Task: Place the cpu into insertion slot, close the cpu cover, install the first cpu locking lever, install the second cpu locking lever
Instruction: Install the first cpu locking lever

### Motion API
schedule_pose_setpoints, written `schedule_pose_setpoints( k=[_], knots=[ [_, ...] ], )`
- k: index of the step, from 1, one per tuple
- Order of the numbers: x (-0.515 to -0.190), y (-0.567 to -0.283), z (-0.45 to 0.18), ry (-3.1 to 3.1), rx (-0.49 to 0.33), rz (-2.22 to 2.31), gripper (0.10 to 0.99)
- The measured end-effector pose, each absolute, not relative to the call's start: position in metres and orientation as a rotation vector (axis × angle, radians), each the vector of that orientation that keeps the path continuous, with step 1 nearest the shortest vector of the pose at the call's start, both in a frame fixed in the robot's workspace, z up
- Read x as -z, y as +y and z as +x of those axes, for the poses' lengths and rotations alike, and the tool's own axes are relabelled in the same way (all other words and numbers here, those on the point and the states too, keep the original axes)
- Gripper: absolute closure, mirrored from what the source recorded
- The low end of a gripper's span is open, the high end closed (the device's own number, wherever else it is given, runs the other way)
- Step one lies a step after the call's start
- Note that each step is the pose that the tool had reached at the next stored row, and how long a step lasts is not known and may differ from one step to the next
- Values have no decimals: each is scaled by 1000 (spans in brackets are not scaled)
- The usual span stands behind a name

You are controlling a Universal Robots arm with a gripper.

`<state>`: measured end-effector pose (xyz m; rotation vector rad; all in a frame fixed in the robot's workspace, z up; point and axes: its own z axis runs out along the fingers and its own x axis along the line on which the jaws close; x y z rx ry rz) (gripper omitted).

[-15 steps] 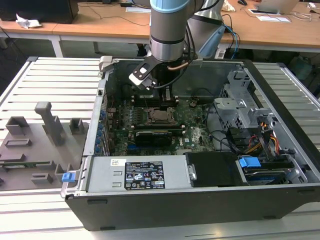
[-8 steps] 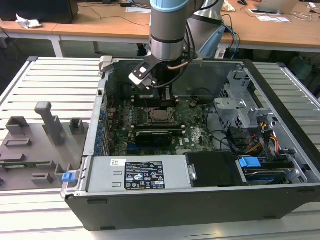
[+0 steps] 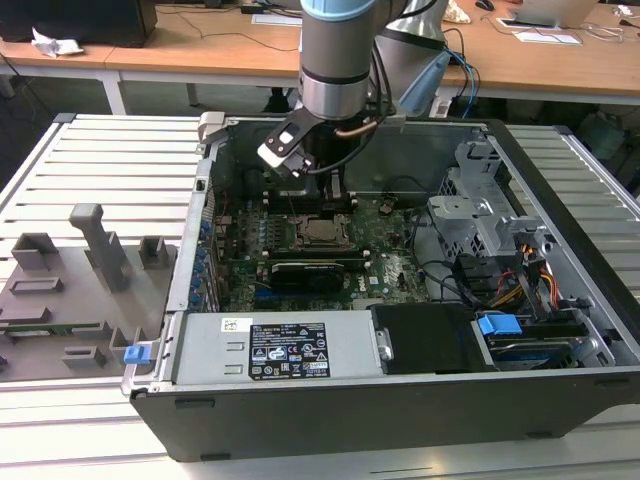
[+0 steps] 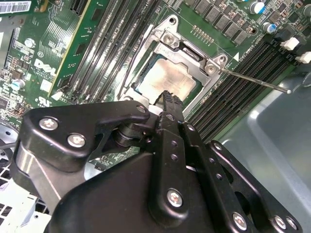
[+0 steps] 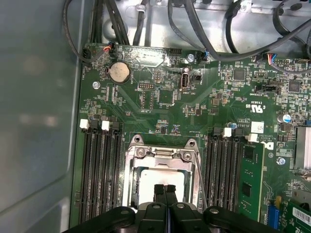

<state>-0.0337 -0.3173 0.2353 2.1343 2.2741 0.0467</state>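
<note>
One gripper (image 5: pixel 165 188), pinched closed, hovers over the seemingly seated cpu (image 5: pixel 148 182)

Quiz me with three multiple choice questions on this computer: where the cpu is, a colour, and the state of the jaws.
1. Where is the cpu? A on the grey tray; B in the socket; C held in the jaws.
2. What colour is the motherboard? A green; B red; C white.
3. How are the jaws? A wide open; B clamping a cable; C shut.
Answers: B, its pale top shows inside the socket frame; A, the board is plainly green; C, the fingertips meet over the cpu.
</note>
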Motion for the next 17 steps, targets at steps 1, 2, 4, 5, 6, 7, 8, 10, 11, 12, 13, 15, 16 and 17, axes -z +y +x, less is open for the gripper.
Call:
schedule_pose_setpoints(
  k=[1,2,4,5,6,7,8,10,11,12,13,15,16,17],
  knots=[
    [-236,-317,-34,2274,-47,2134,980],
    [-236,-317,-34,2274,-47,2134,980],
    [-237,-317,-34,2274,-47,2134,980],
    [-238,-317,-34,2274,-47,2134,980],
    [-238,-317,-34,2274,-47,2134,980],
    [-238,-317,-34,2274,-47,2134,980],
    [-238,-317,-34,2274,-47,2134,980],
    [-239,-317,-34,2274,-47,2134,980],
    [-239,-317,-34,2274,-47,2134,980],
    [-239,-317,-34,2274,-47,2134,980],
    [-240,-317,-34,2274,-47,2134,980],
    [-241,-317,-34,2274,-47,2134,980],
    [-241,-317,-34,2274,-47,2134,980],
    [-242,-317,-34,2274,-47,2134,980]
  ],
)
